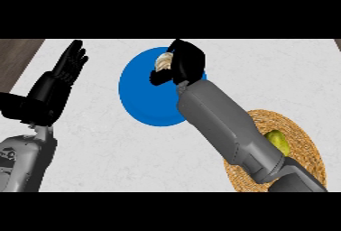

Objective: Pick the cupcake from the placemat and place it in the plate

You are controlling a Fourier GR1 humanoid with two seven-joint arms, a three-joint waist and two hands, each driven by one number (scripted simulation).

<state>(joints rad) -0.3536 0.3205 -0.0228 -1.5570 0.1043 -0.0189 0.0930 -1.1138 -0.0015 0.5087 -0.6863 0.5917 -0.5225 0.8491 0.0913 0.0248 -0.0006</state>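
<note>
Between the curled black fingers [162, 76] of the right hand [183, 63] sits the pale cream-topped cupcake [162, 62], pinched at its side so the top shows (most of its body is hidden by the palm). Cupcake is off the mat and hangs over the upper part of the round blue plate [143, 101]; whether it touches the plate surface I can't tell from this angle.

Grip looks kept closed because the release isn't done yet: hand is above the plate, so my read is the task is at the place step, with lowering and letting go left.

Grey right forearm [226, 128] runs diagonally from lower right, crossing the round woven straw placemat [303, 149], which is where the pick came from per the task. A yellow-green fruit-like item [278, 142] lies on the mat just beside the forearm; risk is brushing it on retreat.

Left hand [57, 83] rests at the left, fingers straight and up, holding nothing, well apart from the plate. White table [133, 153] carries everything.
</note>
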